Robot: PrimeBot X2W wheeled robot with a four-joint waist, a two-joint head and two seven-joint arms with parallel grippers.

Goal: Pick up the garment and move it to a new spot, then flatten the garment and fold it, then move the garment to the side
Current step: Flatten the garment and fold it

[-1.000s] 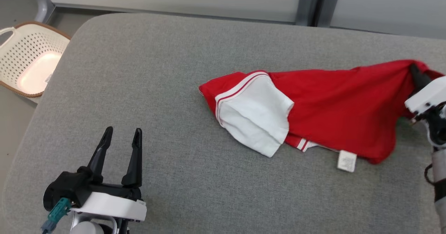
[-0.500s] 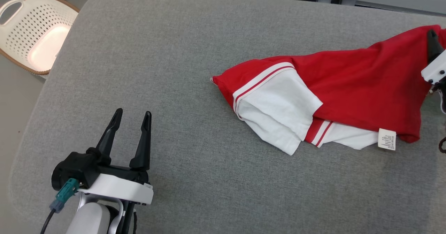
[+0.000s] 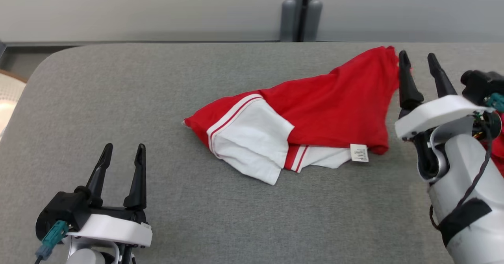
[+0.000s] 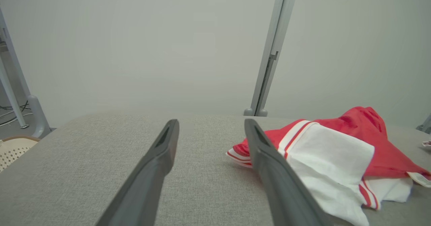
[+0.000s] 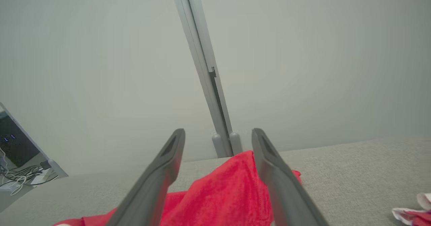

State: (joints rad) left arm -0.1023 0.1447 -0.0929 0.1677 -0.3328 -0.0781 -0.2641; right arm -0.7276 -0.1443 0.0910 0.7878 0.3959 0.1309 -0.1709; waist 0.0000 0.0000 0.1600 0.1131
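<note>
On a grey fabric-covered surface (image 3: 118, 98) with rounded corners, a crumpled red and white garment (image 3: 334, 106) is laid just off centre toward two o'clock. Its red peak is pointed to one o'clock and its white part to seven. A smaller red-and-white cloth (image 5: 409, 214) is seen at three o'clock.

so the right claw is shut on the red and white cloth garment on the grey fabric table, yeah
No: the right claw is open, as the head view shows; the red and white cloth garment lies on the grey fabric table.
</note>
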